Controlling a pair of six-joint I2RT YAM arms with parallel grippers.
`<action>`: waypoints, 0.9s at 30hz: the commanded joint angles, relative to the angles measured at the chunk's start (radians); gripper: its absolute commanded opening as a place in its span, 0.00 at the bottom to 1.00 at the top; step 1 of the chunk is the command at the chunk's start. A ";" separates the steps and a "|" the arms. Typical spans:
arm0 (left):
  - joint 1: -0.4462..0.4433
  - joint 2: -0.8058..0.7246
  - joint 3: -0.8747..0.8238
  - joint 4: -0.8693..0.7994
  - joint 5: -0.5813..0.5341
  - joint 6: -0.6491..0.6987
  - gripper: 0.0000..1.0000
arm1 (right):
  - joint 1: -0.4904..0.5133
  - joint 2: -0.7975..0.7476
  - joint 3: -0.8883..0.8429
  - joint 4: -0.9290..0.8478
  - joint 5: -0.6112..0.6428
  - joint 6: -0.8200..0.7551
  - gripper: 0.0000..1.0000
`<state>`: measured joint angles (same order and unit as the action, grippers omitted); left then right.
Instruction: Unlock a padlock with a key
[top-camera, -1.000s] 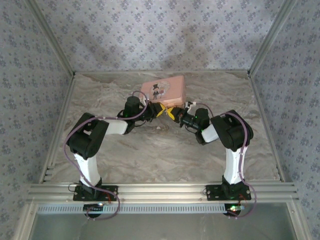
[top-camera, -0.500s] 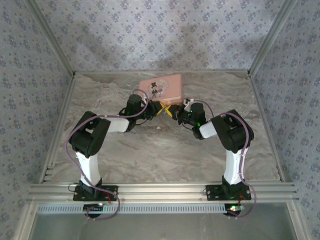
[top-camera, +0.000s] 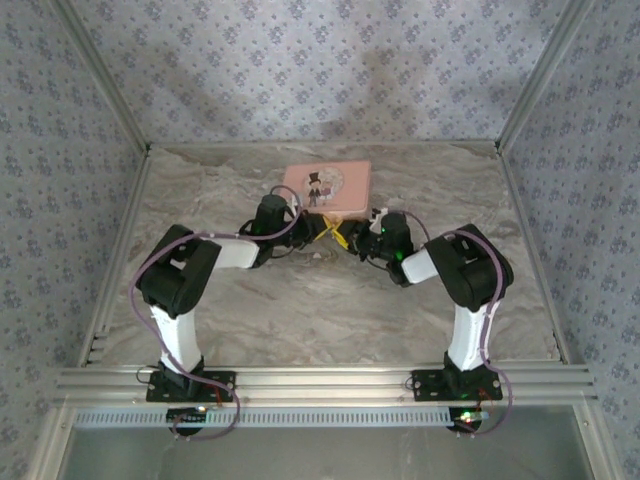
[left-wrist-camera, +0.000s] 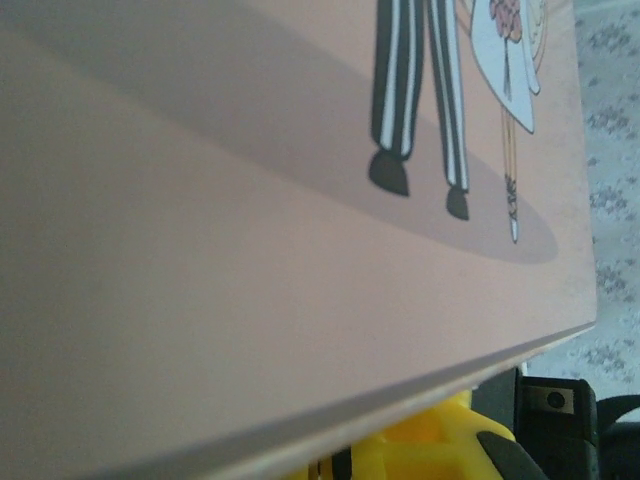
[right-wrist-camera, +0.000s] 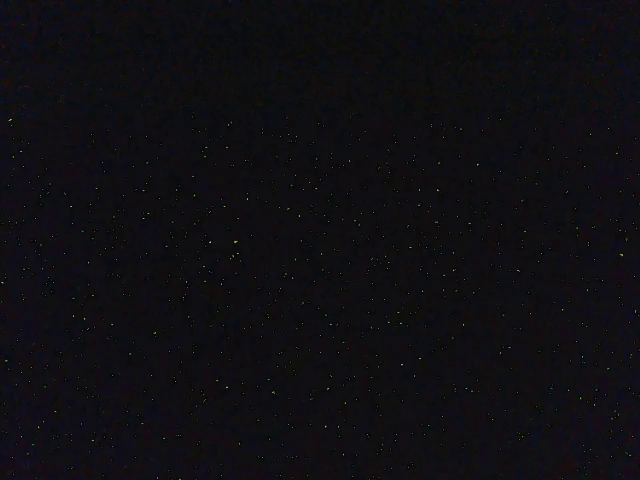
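The pink tin (top-camera: 327, 187) with a cartoon couple lies at the back middle of the table. My left gripper (top-camera: 322, 228) and right gripper (top-camera: 346, 238) meet tip to tip just in front of its near edge, their yellow fingers nearly touching. The padlock and the key are hidden between the fingers or under them. In the left wrist view the tin's lid (left-wrist-camera: 250, 200) looms very close, and yellow fingers (left-wrist-camera: 430, 440) peek out below its edge. The right wrist view is black. Whether either pair of jaws is open or shut cannot be made out.
The marble-patterned table (top-camera: 300, 310) is walled by patterned panels at the back and both sides. An aluminium rail (top-camera: 320, 380) runs along the near edge where both arm bases stand.
The pink tin has shifted slightly, first away and then back toward the arms. Both grippers have dropped a little nearer, staying tip to tip.
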<state>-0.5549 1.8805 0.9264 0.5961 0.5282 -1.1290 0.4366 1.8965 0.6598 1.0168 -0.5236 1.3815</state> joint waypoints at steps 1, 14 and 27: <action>-0.044 -0.067 0.009 0.013 0.159 0.018 0.00 | 0.001 -0.055 -0.050 -0.069 -0.081 -0.081 0.29; -0.045 -0.050 0.003 0.052 0.147 -0.015 0.00 | 0.025 -0.078 -0.065 0.002 -0.098 -0.052 0.10; -0.093 -0.046 0.000 0.070 0.135 -0.032 0.00 | 0.071 0.011 0.014 0.084 -0.083 0.038 0.02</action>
<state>-0.5762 1.8660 0.9188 0.5789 0.5114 -1.1259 0.4404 1.8946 0.6312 1.1000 -0.5156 1.4155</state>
